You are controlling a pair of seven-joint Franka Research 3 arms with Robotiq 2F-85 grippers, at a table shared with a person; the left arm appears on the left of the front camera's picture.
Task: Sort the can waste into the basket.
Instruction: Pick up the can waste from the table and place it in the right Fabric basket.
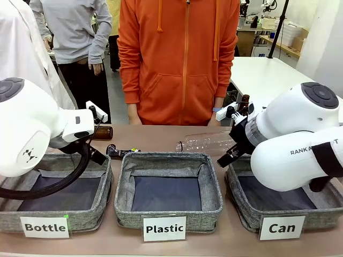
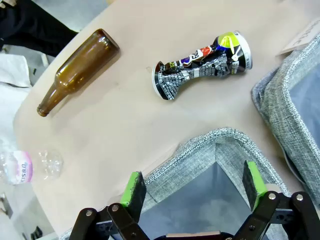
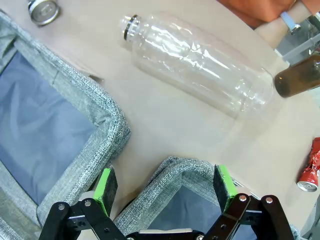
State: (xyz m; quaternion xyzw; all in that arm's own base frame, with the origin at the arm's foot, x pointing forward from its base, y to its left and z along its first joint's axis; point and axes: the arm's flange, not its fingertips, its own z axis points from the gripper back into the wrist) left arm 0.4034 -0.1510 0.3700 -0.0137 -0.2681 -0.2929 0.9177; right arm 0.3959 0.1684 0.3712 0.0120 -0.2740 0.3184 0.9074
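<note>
- While both crushed cans lie on the bare table beyond the baskets, the Can basket (image 1: 239, 199) holds nothing that I can see.
- The black can (image 2: 200, 67) lies on its side just past the Bottle basket (image 2: 200, 150), well apart from a brown bottle (image 2: 75, 72).
- The red can (image 3: 310, 172) lies near the Can basket's far corner.
- The left gripper (image 2: 195, 185) hangs jaws apart and empty, likely lined up for the black can.
- The right gripper (image 3: 165, 187), equally spread and empty, hovers near a clear plastic bottle (image 3: 200, 60).
</note>
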